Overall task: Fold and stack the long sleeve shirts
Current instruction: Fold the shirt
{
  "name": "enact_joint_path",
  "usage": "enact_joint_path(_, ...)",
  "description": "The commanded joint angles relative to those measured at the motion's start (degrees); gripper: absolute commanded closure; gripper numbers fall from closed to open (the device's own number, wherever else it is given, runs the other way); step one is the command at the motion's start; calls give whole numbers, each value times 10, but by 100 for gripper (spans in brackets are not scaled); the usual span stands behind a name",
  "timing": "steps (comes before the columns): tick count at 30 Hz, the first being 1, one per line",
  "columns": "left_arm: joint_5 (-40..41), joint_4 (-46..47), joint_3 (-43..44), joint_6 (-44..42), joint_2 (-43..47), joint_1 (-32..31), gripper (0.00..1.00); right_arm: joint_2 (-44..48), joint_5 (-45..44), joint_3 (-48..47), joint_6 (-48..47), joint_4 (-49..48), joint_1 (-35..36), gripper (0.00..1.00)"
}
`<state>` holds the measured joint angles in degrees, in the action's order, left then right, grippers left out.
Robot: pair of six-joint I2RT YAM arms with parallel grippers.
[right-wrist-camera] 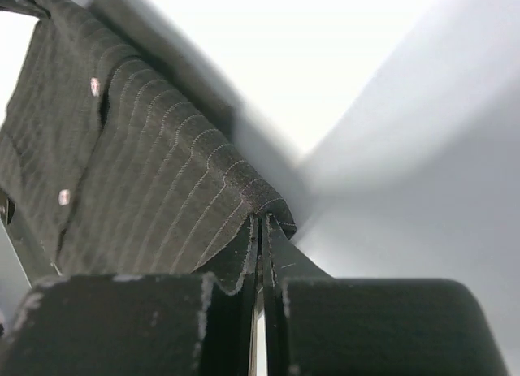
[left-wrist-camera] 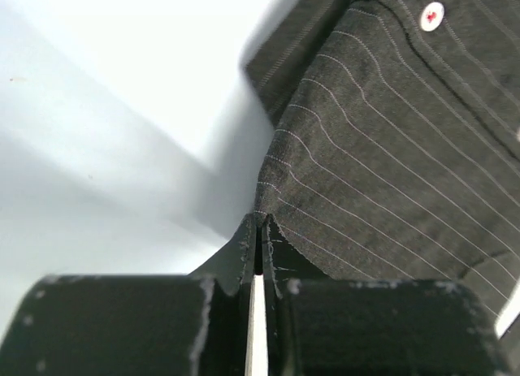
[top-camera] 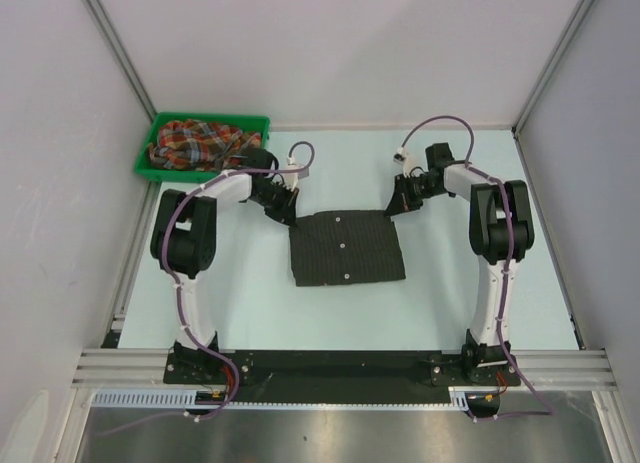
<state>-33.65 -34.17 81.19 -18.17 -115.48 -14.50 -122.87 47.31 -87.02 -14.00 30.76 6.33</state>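
Overhead only: plaid shirt [top-camera: 200, 143] in bin [top-camera: 215, 116], far left.
Wrist cameras: left gripper [left-wrist-camera: 260, 226], right gripper [right-wrist-camera: 262, 226] each pinching black shirt [left-wrist-camera: 382, 149].

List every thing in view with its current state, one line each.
black shirt: folded into a rectangle, buttons showing, lying mid-table, both far corners pinched.
plaid shirt: crumpled, unfolded, inside the bin.
green bin: upright at the far left of the table, holding the plaid shirt.
left end effector: shut on the black shirt's far left corner.
right end effector: shut on the black shirt's far right corner.
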Motion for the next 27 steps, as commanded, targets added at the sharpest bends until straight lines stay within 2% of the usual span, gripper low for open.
enact_joint_path(1, 31, 10, 34, 16, -23, 6, 96, -4, -23, -2, 27, -53, -3, 100)
enact_joint_path(7, 4, 3, 28, 4, 9, 6, 96, 26, -5, 6, 39, -47, -8, 100)
enact_joint_path(12, 6, 6, 49, 15, 32, 7, 99, 82, 15, 22, 69, -84, -21, 100)
enact_joint_path(18, -5, 6, 79, 28, -6, 6, 100, 58, -4, 27, 68, -87, -37, 100)
enact_joint_path(23, 3, 8, 97, 30, -43, 6, 93, 24, -38, 34, 61, -97, -40, 100)
enact_joint_path(27, -2, 11, 121, 45, -78, 6, 93, 15, -63, 37, 93, -116, -43, 100)
